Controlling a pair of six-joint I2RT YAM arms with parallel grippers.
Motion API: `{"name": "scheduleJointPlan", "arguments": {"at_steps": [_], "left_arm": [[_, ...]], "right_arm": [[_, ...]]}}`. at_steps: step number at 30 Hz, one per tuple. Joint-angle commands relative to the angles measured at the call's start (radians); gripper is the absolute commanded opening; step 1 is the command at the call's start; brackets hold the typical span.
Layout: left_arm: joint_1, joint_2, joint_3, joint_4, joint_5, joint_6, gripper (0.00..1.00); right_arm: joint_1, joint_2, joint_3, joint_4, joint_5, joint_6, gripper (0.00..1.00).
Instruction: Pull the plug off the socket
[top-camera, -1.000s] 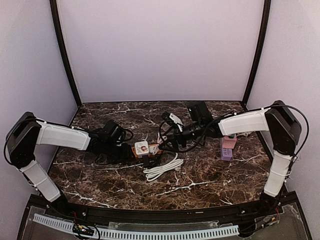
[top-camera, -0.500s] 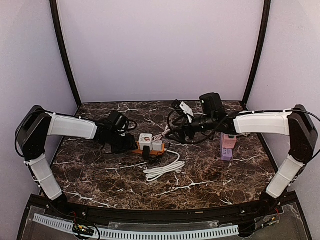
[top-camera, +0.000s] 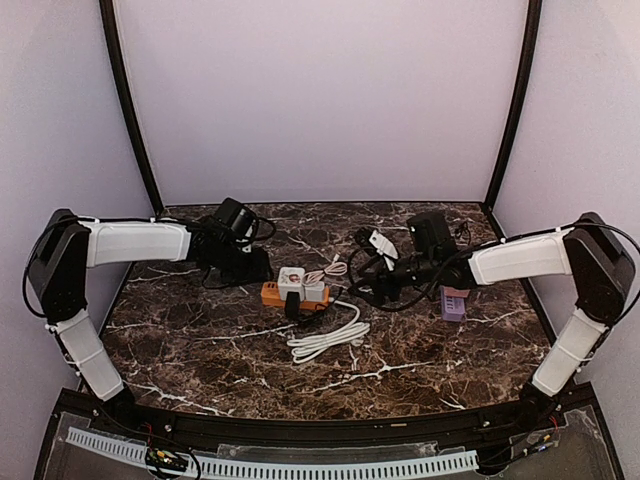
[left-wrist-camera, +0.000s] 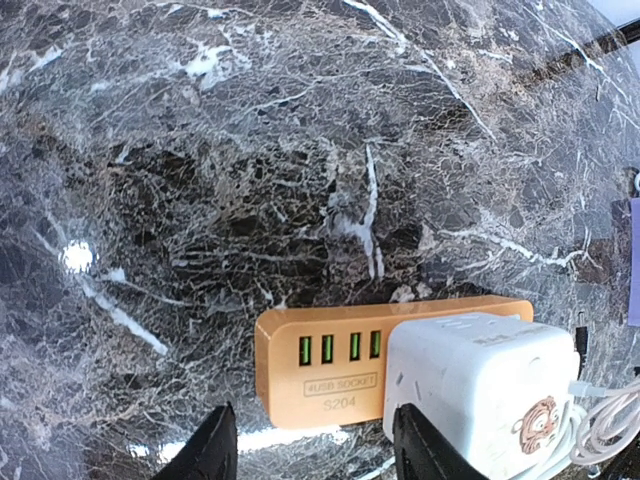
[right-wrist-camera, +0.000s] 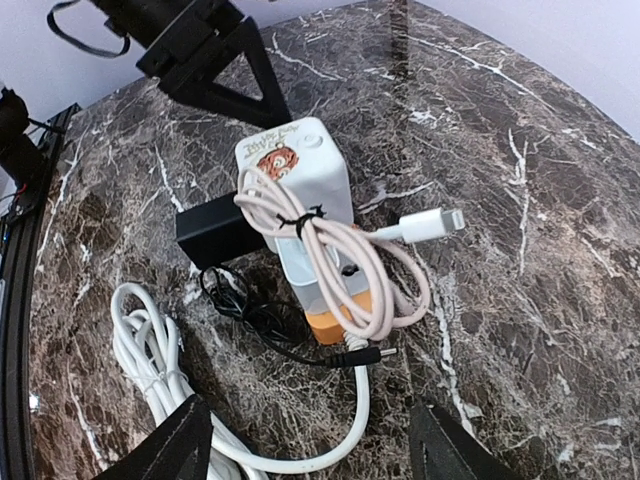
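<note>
The orange socket (left-wrist-camera: 322, 378) bears a label reading "4USB SOCKET" above "S204".

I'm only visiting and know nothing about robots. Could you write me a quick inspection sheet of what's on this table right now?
Surface: dark marble-pattern table, white veins, some glare.
Job's things: white cube plug seated on the orange USB socket strip.
Clutter: black adapter beside the strip; purple box at the right.
Hands: left hand open near the strip's end, holding nothing; right hand open, holding nothing.
Cables: pink cable bundled over the plug; white cable coiled in front of the strip.
Surroundings: plain lilac walls, black corner posts.
</note>
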Motion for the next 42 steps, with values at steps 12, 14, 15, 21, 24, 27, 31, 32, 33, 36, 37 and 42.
{"name": "scheduleJointPlan", "arguments": {"at_steps": [12,14,15,21,24,27,31,32,33,36,37,42], "left_arm": [[0.001,0.109,0.031,-0.042,0.032,0.038,0.50],[0.001,0.127,0.033,-0.036,0.035,0.039,0.50],[0.001,0.137,0.035,-0.035,0.037,0.040,0.49],[0.001,0.162,0.034,-0.032,0.041,0.041,0.49],[0.001,0.167,0.035,-0.038,0.037,0.042,0.49],[0.001,0.171,0.038,-0.046,0.031,0.044,0.49],[0.001,0.175,0.040,-0.053,0.028,0.046,0.49],[0.001,0.176,0.040,-0.053,0.029,0.046,0.49],[0.001,0.177,0.041,-0.054,0.029,0.047,0.49],[0.001,0.177,0.040,-0.056,0.029,0.047,0.49],[0.001,0.177,0.040,-0.056,0.029,0.047,0.49],[0.001,0.181,0.041,-0.053,0.034,0.046,0.49]], "right_arm": [[0.011,0.207,0.089,0.190,-0.119,-0.092,0.64],[0.018,0.234,0.125,0.178,-0.121,-0.105,0.64],[0.022,0.243,0.143,0.172,-0.121,-0.110,0.64],[0.038,0.282,0.200,0.152,-0.134,-0.136,0.65],[0.046,0.300,0.227,0.134,-0.142,-0.150,0.64],[0.057,0.319,0.250,0.125,-0.151,-0.159,0.64],[0.074,0.352,0.288,0.092,-0.149,-0.179,0.64],[0.079,0.358,0.297,0.084,-0.146,-0.185,0.64],[0.084,0.364,0.302,0.076,-0.143,-0.194,0.64],[0.097,0.379,0.317,0.059,-0.128,-0.214,0.64],[0.097,0.384,0.321,0.055,-0.128,-0.218,0.64],[0.099,0.404,0.339,0.036,-0.125,-0.230,0.61]]}}
